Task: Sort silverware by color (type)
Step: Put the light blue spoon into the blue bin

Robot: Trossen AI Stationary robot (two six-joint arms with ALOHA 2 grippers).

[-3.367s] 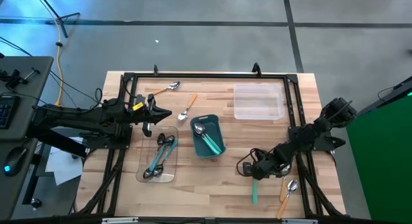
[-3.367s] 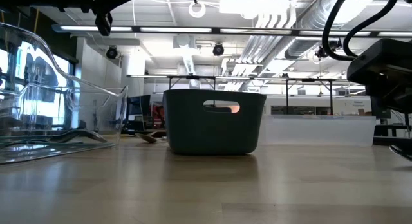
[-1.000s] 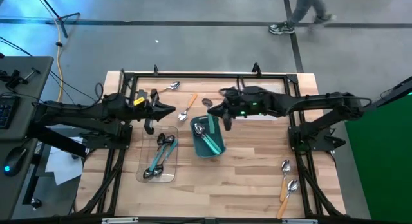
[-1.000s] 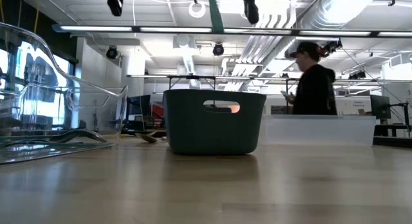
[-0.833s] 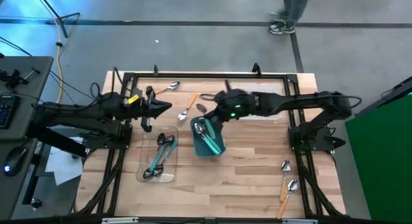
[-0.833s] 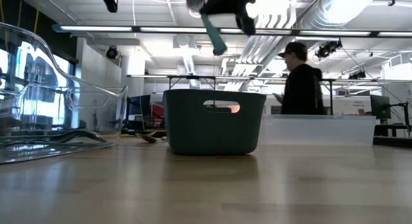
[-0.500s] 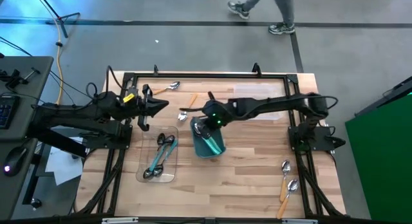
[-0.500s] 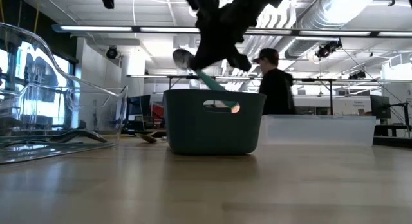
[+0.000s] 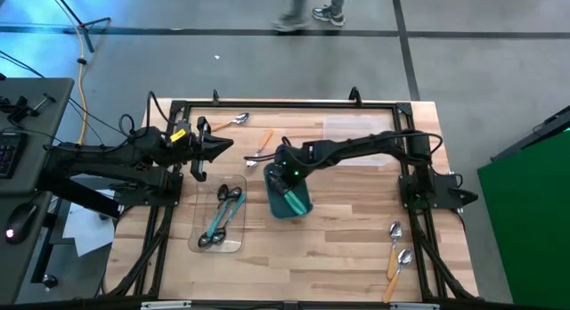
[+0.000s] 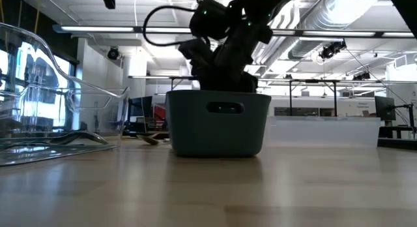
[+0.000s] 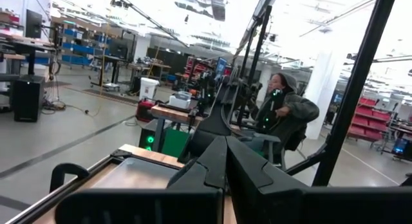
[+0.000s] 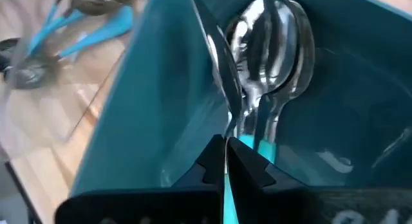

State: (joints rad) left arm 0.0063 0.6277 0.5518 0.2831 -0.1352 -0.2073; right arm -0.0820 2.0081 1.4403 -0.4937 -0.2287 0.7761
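Observation:
My right gripper [image 9: 284,175] reaches down into the teal bin [image 10: 218,126], shut on a teal-handled spoon [image 12: 223,82]. Two more teal-handled spoons [image 12: 277,44] lie in the bin on its floor. My left gripper [image 9: 232,148] hovers shut and bare above the table's far left. Several spoons [image 9: 221,216] lie in a clear tray [image 9: 201,243] near the left. Orange-handled spoons lie on the table at the far left [image 9: 258,150] and the near right [image 9: 393,261]. My right gripper pinches the spoon's thin teal handle [image 12: 225,182] between its two fingers. The fingers slant down into the bin from the table's right, and the spoon runs on ahead of them, bowl foremost. Whether the bowl touches the bin's floor I cannot tell.
A second clear tray [image 9: 357,139] stands at the far right. A black frame [image 9: 267,103] runs around the tabletop. Bare wood lies between the bin and the near edge. People show in the room beyond the table.
My right gripper has come from low over the table's near right, toward the left and the far side and slightly up, to the teal bin, tipping its fingers steeply downward. The teal-handled spoon has gone with it and now sits inside the bin's walls.

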